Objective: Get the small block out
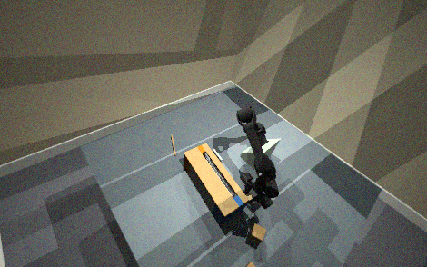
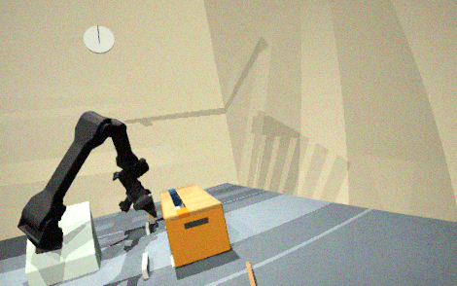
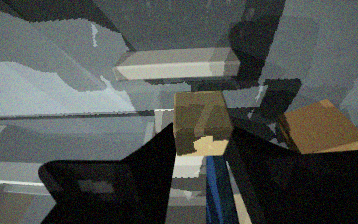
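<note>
And there it is, the claw (image 1: 253, 202) (image 2: 153, 213) (image 3: 197, 126) gripping the small block (image 3: 202, 114), tan, matte and stubby, flat sides against the fingers, long axis impossible to call, just beside the smooth orange box's (image 1: 204, 177) (image 2: 199, 238) (image 3: 218, 192) blue-marked end.

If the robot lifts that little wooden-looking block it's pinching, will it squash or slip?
The block looks stiff: its edges stay straight between the fingers, so squashing seems unlikely. Its flat sides should resist rolling, though it might pivot if gripped off-centre. It is probably light, being small beside the box.
</note>
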